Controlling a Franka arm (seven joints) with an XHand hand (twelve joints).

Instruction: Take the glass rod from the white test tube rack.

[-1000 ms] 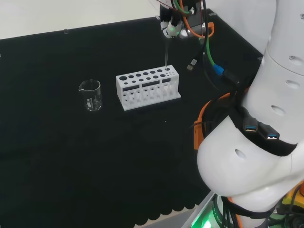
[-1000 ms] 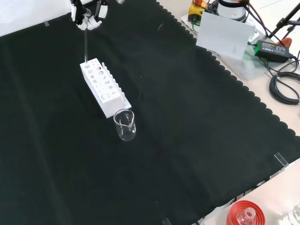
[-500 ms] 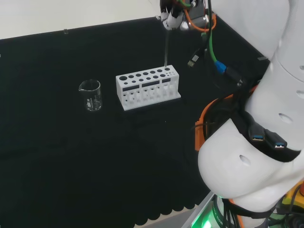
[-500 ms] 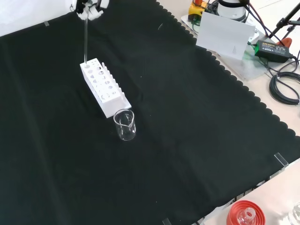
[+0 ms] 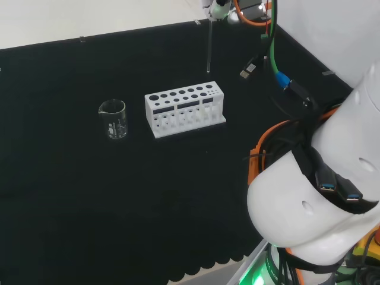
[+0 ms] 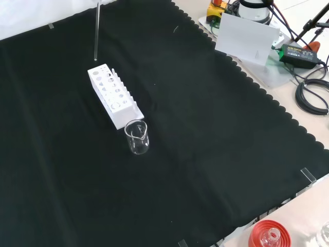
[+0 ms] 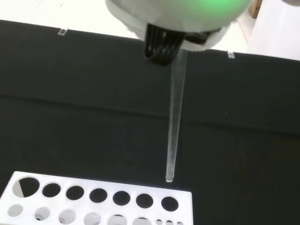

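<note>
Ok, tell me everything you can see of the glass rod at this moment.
The glass rod is a thin, clear, straight stick, upright. Its lower tip hangs free above the end hole of the white test tube rack, touching nothing; the head view and front view show a gap between tip and rack. Its upper end runs up into the hand, which grips it.

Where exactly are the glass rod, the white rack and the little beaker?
Rod (image 7: 174, 122), wrist view: mid-shaft, hanging above the rack.
Rack (image 5: 185, 109), head view: its front face.
Beaker (image 6: 136, 138), front view: its clear side wall.
</note>
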